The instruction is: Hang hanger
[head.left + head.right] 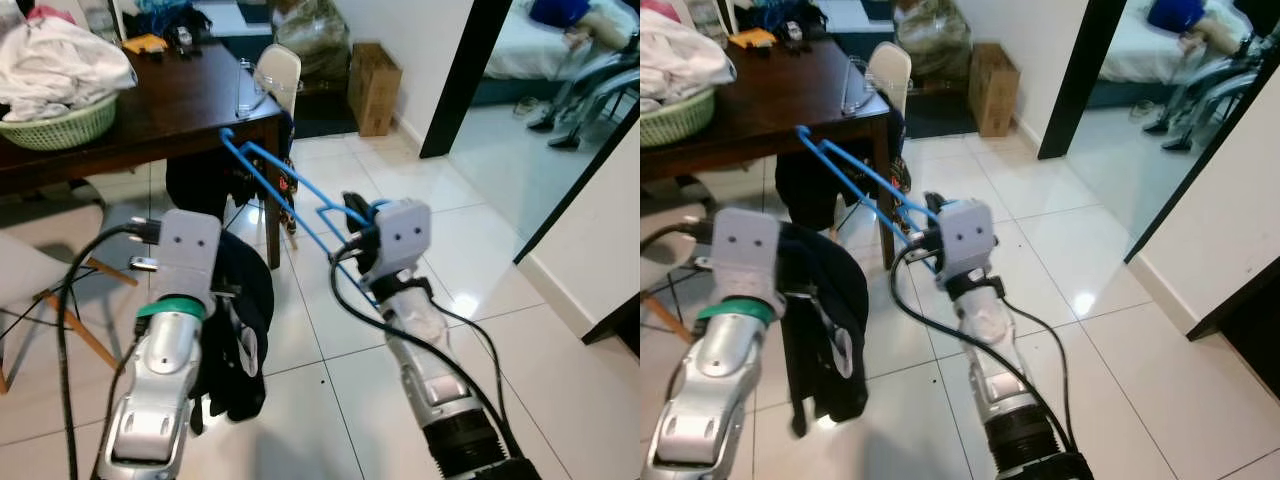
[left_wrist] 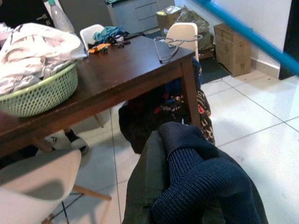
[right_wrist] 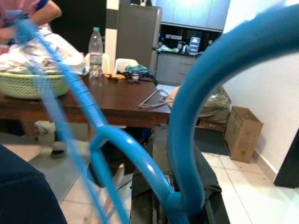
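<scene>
Dark navy cloth, a garment (image 1: 238, 330), droops from the left gripper (image 1: 225, 262) at about seven o'clock, nearest the camera; its fingers are buried under the fabric, so whether they pinch it cannot be told. At five o'clock the right gripper (image 1: 352, 215) is clenched around the hook end of the blue hanger (image 1: 280, 195), whose bars slant up toward eleven o'clock, ending just beside the corner of the wooden table (image 1: 190, 100). Glossy white tiles (image 1: 470, 260) lie below. On the table, at ten o'clock, a green basket (image 1: 60, 125) holds pale laundry (image 1: 55, 60). Beyond, at one o'clock, a cardboard box (image 1: 373, 88) stands against the wall.
</scene>
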